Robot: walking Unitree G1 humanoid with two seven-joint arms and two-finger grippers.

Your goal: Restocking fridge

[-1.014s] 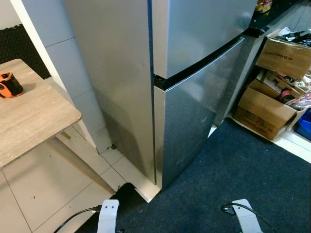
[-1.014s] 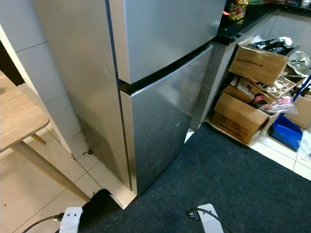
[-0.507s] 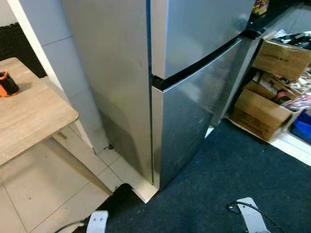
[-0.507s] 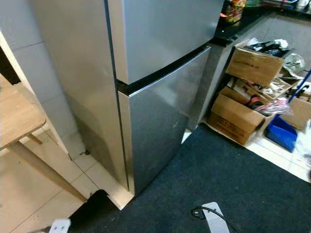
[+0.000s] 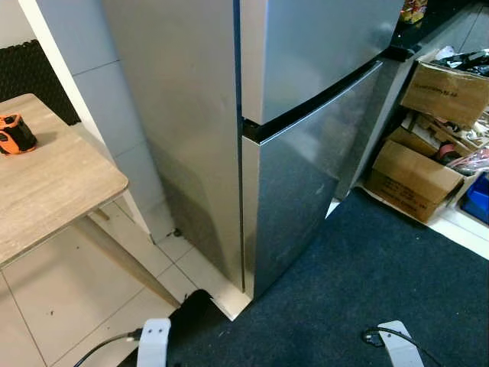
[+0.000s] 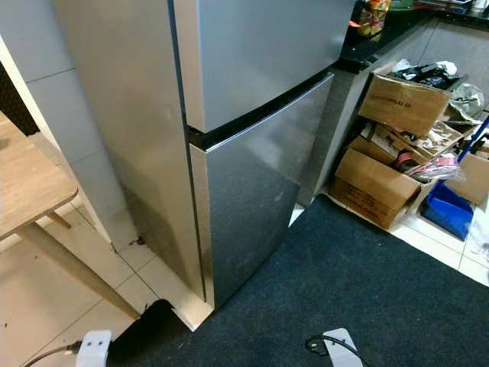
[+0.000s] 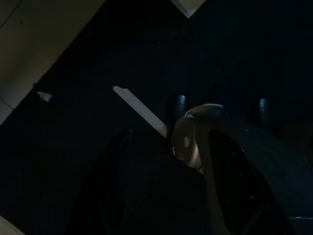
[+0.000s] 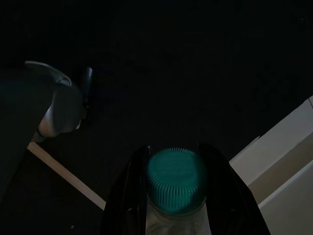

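Fridge (image 5: 306, 115): I see both doors shut, so the inside is hidden; the top is cut off at 12 o'clock.
Bottle (image 8: 176, 196): I get only its teal cap and a bit of clear neck between the right gripper (image 8: 173, 181) fingers; the body runs off at 6 o'clock.
Left gripper (image 7: 166, 186): too dark for me to judge.
Table (image 5: 53, 183): cropped at 9 o'clock.
Cardboard boxes (image 6: 374, 183): contents too jumbled to name.
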